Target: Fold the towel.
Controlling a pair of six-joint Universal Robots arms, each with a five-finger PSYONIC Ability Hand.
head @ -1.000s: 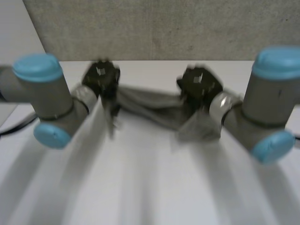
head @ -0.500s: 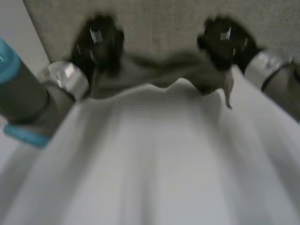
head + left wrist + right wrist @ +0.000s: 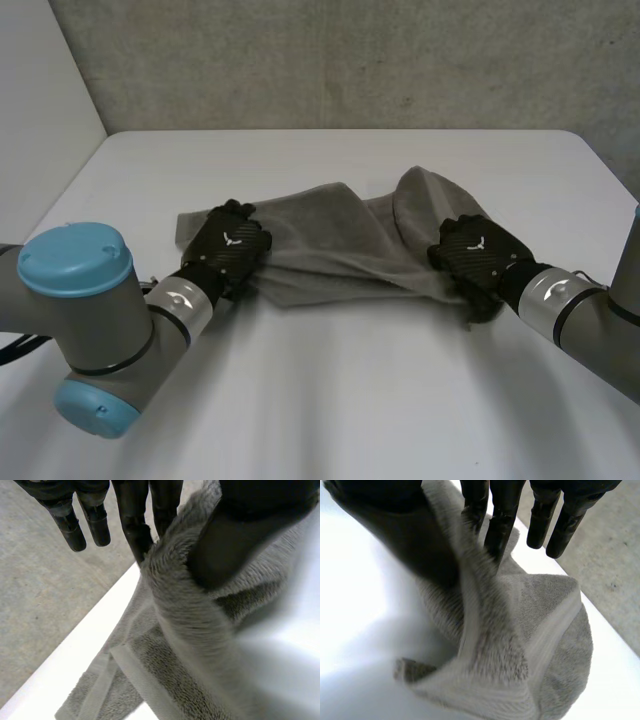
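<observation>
The grey towel lies rumpled across the middle of the white table, stretched between my two hands. My left hand holds up the towel's left end. In the left wrist view a fold of the towel runs up between the thumb and the straight fingers, which pinch it. My right hand holds up the towel's right end, where the cloth bunches into a hump. In the right wrist view the towel's hemmed edge rises between the thumb and the fingers, pinched there.
A grey speckled wall stands behind the table's far edge. Both forearms reach in low over the near part of the table.
Both hands were raised, swinging the towel away toward the wall. They have come down low over the table, and the towel now lies spread between them.
</observation>
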